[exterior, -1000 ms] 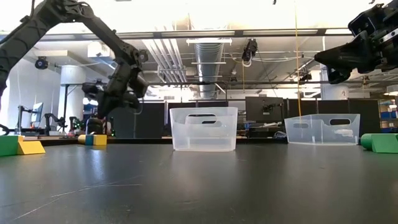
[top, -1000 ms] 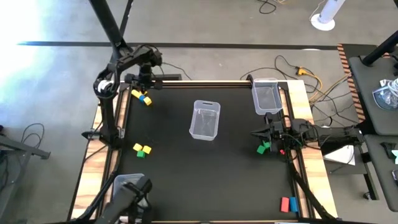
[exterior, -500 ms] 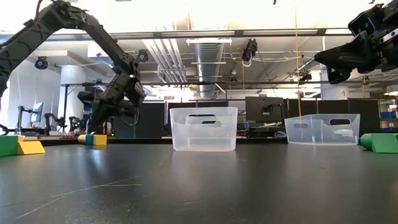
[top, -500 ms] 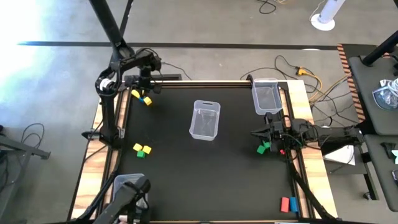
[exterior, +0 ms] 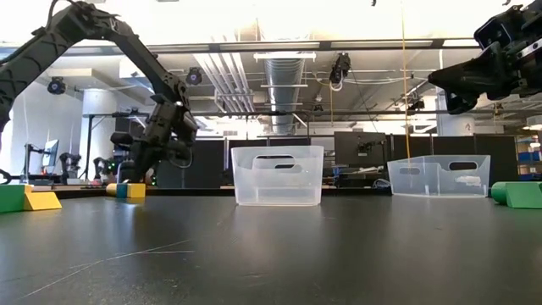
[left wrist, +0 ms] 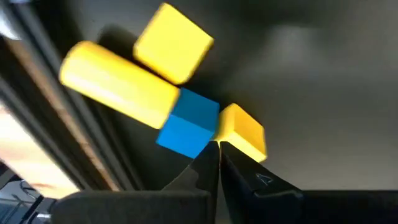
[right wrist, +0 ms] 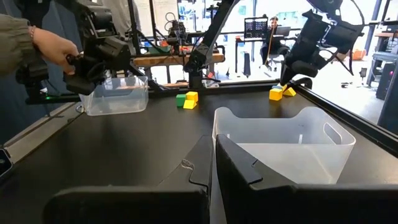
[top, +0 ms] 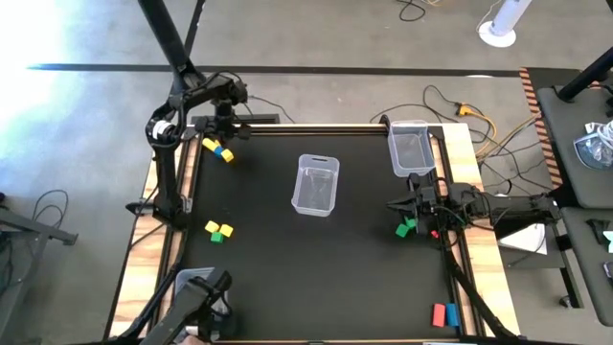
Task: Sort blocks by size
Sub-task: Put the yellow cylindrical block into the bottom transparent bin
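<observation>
The black table (top: pixel 316 278) carries three clear bins: one in the middle (top: pixel 316 185), one at the far right corner (top: pixel 409 149), one at the near left (top: pixel 198 284). The left gripper (top: pixel 222 135) hovers over a far-left cluster of blocks, a yellow bar (left wrist: pixel 118 93), yellow cube (left wrist: pixel 174 42), blue cube (left wrist: pixel 188 122) and small yellow piece (left wrist: pixel 244 132), fingers pressed together and holding nothing. This looks like the approach before a pick; next it must spread and drop onto one block. The right gripper (top: pixel 402 203), also closed and empty, waits beside green blocks (top: pixel 406 228)
</observation>
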Controlling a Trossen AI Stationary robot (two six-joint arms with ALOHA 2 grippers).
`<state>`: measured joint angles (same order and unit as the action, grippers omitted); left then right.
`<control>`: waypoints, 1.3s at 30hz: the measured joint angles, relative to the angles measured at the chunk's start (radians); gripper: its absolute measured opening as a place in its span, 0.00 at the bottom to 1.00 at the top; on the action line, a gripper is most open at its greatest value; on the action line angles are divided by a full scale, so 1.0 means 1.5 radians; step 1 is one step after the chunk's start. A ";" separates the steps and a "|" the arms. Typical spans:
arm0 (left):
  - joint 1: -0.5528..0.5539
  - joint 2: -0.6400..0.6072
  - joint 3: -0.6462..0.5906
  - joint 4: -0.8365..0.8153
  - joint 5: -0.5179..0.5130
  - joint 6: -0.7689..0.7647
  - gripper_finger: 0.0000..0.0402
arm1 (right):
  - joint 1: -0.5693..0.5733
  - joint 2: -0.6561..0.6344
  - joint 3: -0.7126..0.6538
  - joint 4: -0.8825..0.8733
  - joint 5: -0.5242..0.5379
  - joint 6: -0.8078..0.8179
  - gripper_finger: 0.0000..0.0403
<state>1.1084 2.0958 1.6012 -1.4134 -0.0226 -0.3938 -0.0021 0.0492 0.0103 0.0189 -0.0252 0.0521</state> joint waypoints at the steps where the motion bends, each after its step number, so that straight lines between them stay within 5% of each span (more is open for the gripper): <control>1: 0.000 0.004 0.000 0.000 0.003 0.002 0.00 | 0.000 0.000 0.000 0.000 0.000 0.000 0.03; 25: -0.065 -0.009 0.000 -0.044 0.042 0.143 0.00 | 0.000 0.000 0.000 0.000 0.000 0.000 0.03; 39: 0.006 -0.028 -0.032 0.003 -0.138 0.050 0.00 | 0.000 0.000 0.000 0.000 0.000 0.000 0.03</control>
<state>1.1175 2.0531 1.5534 -1.4095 -0.2293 -0.3187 -0.0021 0.0494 0.0103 0.0189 -0.0250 0.0521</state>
